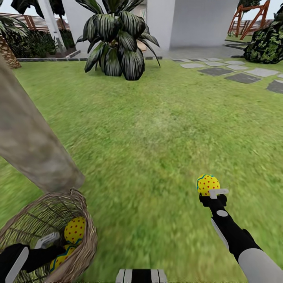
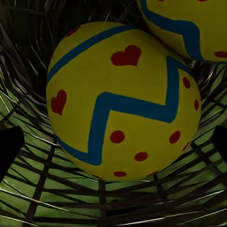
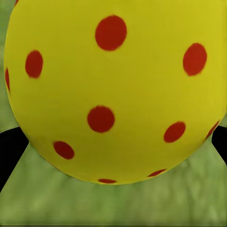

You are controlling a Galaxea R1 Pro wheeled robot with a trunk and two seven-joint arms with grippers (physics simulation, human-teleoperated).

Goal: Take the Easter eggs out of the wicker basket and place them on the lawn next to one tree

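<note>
Eggs first: two are still in the basket right at our feet, one upright and one lower beside it, touching or nearly so. In the left wrist view the near egg fills the frame btwn the dark fingertips, w/ the second egg pressed against it and wicker weave all round. Our left gripper is down inside the basket, jaws spread either side of that egg, not closed on it yet as far as we can tell. Our right gripper is clamped on the third egg, held above the lawn well apart from the basket; the right wrist view shows that egg seated btwn the finger pads w/ grass below. Just behind the basket leans a thick grey-brown trunk, its base nearly touching the rim, so that's prob. the tree we use. Farther off: a spiky dark plant, stepping stones, a bush, the white house wall and a red frame behind. Step in hand, we judge: one egg out and carried, second about to be grasped, so roughly a third done. Next we need the left jaws to close square on the egg w/o shoving it into its neighbour, then lift clear of the rim; the right egg wants setting down on grass near the trunk base, low and gentle so it doesn't roll.
</note>
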